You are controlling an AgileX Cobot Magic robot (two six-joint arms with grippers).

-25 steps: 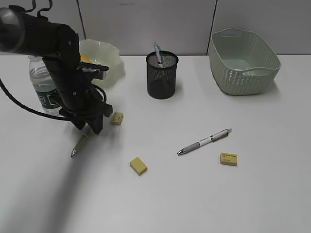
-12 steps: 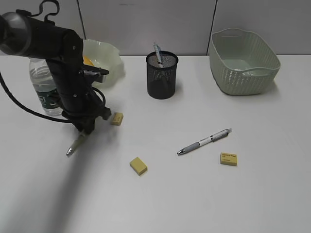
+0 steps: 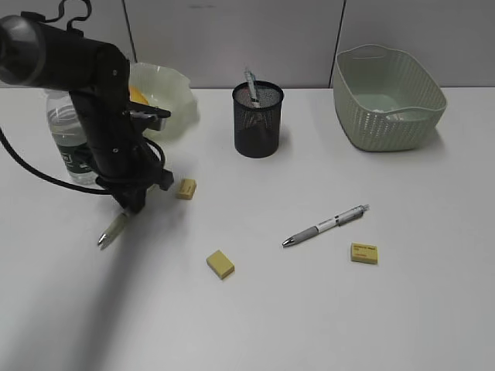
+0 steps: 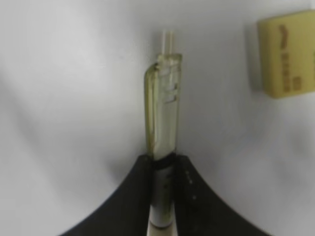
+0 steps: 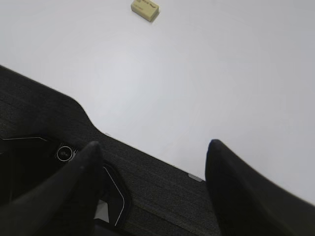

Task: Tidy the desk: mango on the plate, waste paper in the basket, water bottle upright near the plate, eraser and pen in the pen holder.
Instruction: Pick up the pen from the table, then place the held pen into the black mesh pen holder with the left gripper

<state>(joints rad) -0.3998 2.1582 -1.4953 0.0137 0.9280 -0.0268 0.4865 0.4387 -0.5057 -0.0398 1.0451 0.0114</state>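
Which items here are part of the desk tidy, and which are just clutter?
Job: pen clamped in the left gripper, grey pen, three erasers, pen holder, mango on the plate, bottle, basket.

Clutter: nothing; no waste paper visible.

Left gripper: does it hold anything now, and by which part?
The left gripper is shut on a translucent yellowish-green plastic pen, gripping its barrel just below the clip; the clip and the push button stick out beyond the fingers.
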